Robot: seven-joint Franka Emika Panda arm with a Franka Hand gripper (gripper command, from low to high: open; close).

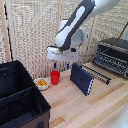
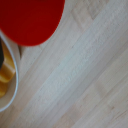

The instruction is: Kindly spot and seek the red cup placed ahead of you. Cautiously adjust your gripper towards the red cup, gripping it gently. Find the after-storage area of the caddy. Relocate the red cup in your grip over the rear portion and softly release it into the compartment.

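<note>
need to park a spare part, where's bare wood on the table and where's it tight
Bare wood in front of the blue case, between it and the caddy. Crowded where the gripper hangs over the red cup beside the bowl, and by the oven.

A pale wooden tabletop (image 1: pixel 85 107) fills the lower frame; behind it hangs a beige woven screen (image 1: pixel 30 30), evenly lit.

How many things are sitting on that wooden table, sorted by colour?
Red: 1, the red cup
Black: 2, the caddy and a toaster oven
Dark blue: 1, a flat case
White: 1, a small bowl with yellow contents
Total: 5
</note>
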